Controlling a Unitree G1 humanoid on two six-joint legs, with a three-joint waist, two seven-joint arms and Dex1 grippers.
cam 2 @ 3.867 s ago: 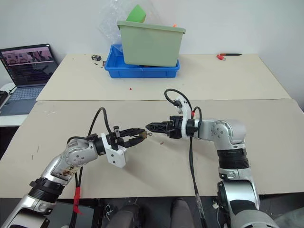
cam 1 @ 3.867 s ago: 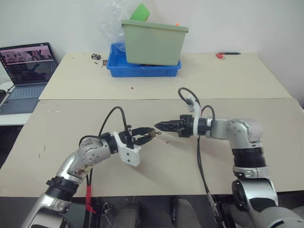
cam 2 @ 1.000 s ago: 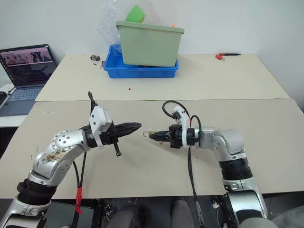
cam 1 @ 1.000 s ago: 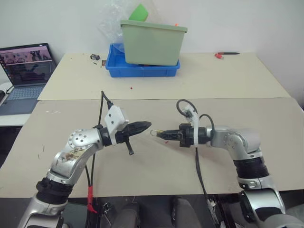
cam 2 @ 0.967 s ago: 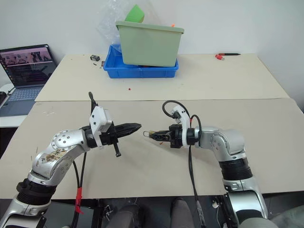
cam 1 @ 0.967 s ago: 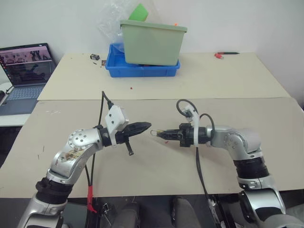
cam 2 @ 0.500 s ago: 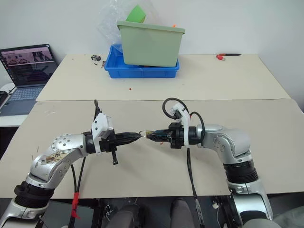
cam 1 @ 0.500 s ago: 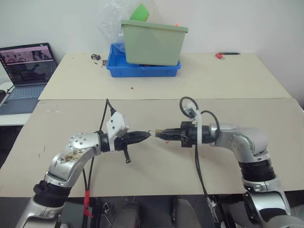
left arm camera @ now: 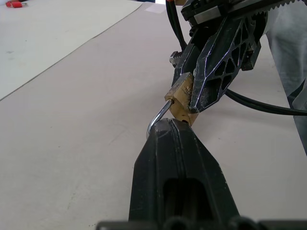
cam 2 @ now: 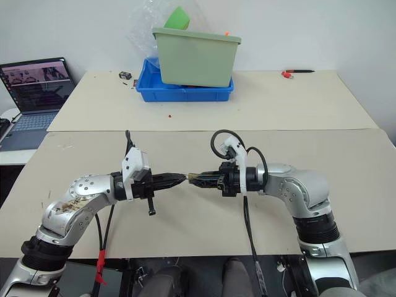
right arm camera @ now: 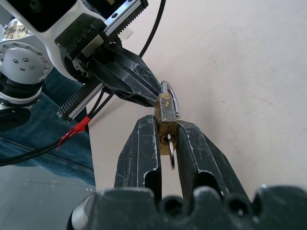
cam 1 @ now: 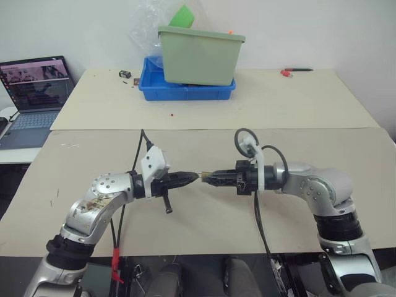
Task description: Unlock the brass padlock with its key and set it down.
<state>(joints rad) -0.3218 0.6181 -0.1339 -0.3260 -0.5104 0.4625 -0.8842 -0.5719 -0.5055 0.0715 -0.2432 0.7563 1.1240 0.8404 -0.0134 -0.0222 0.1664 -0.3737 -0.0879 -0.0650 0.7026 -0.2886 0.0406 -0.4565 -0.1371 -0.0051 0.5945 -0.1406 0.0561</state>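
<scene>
The brass padlock (right arm camera: 165, 125) hangs in the air between both grippers, over the near table. My right gripper (right arm camera: 166, 128) is shut on its brass body, one finger (right arm camera: 138, 149) on each flat side. A key (right arm camera: 168, 139) sits in the keyhole, its small ring (right arm camera: 172, 159) hanging between the fingers. My left gripper (left arm camera: 168, 125) is shut, and the thin silvery shackle (left arm camera: 156, 120) runs into its tip. In the left eye view the left gripper (cam 1: 193, 177) and the right gripper (cam 1: 209, 179) meet tip to tip at the padlock (cam 1: 202, 176).
A green bin (cam 1: 200, 54) sits in a blue tray (cam 1: 185, 90) at the back of the far table. A laptop (cam 1: 36, 86) stands at the far left. A black pen (cam 1: 291, 72) and a small dark item (cam 1: 126, 74) lie on the far table.
One second ago the left gripper's tip stood apart from the padlock. The two grippers have since come together, and the left tip is at the shackle.
</scene>
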